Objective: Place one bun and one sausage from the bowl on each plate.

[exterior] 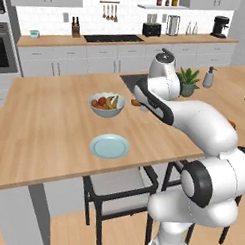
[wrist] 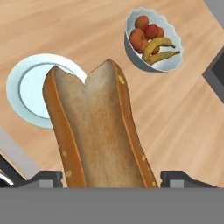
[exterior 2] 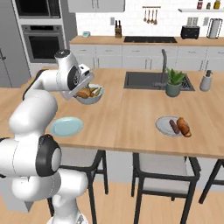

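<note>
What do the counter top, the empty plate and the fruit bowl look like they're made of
The counter top looks like light wood with a matte finish: faint grain lines run along it. The empty plate seems to be glazed ceramic, smooth and pale grey-blue with a soft sheen, though it could be plastic. The fruit bowl looks like pale glazed ceramic too, with a scalloped rim.
</note>
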